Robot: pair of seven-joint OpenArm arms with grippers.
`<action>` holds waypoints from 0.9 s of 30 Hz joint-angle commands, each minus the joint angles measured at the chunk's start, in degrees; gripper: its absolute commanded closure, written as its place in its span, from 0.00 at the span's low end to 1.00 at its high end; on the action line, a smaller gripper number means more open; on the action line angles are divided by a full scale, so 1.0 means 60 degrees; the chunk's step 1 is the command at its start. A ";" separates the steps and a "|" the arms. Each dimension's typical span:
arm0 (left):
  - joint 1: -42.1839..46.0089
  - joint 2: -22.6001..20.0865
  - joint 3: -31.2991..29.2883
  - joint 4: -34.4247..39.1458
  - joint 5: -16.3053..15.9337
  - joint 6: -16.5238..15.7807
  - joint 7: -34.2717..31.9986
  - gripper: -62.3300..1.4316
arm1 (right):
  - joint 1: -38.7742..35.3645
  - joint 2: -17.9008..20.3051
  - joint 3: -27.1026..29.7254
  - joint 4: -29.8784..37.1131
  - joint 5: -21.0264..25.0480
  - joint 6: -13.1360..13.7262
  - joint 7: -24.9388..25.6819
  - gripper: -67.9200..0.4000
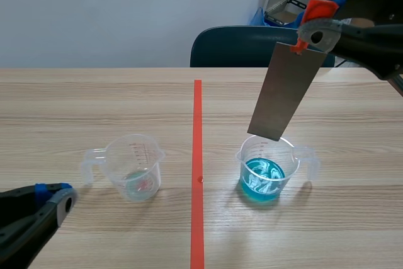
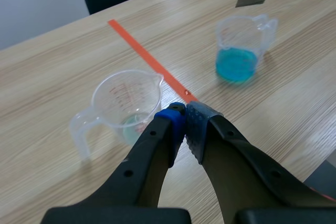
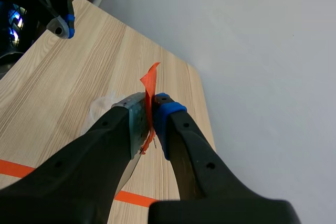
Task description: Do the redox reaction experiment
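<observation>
A grey metal strip with an orange tape tab at its top hangs tilted from my right gripper, which is shut on its upper end. The strip's lower end is just above the rim of a clear beaker of blue liquid, right of the tape line. In the right wrist view the tab sticks out between the pads. A second clear beaker, nearly empty, stands left of the line. My left gripper is low at the near left, shut on nothing, just short of that beaker.
A dark blue chair stands behind the table's far edge. An orange-red tape line runs down the table between the two beakers. Both beaker handles point outward.
</observation>
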 commanded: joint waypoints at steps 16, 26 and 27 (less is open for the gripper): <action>0.0794 0.1049 -0.1322 0.0160 -0.0703 -0.0018 0.0164 0.46 | 0.0135 0.0149 0.0153 0.0095 0.0208 0.0073 0.0138 0.98; 0.0787 0.1049 -0.1322 0.0160 -0.0707 -0.0018 0.0160 0.06 | 0.0135 0.0149 0.0153 0.0095 0.0208 0.0073 0.0142 0.98; 0.0787 0.1049 -0.1322 0.0160 -0.0707 -0.0018 0.0160 0.03 | 0.0135 0.0149 0.0153 0.0095 0.0208 0.0073 0.0142 0.98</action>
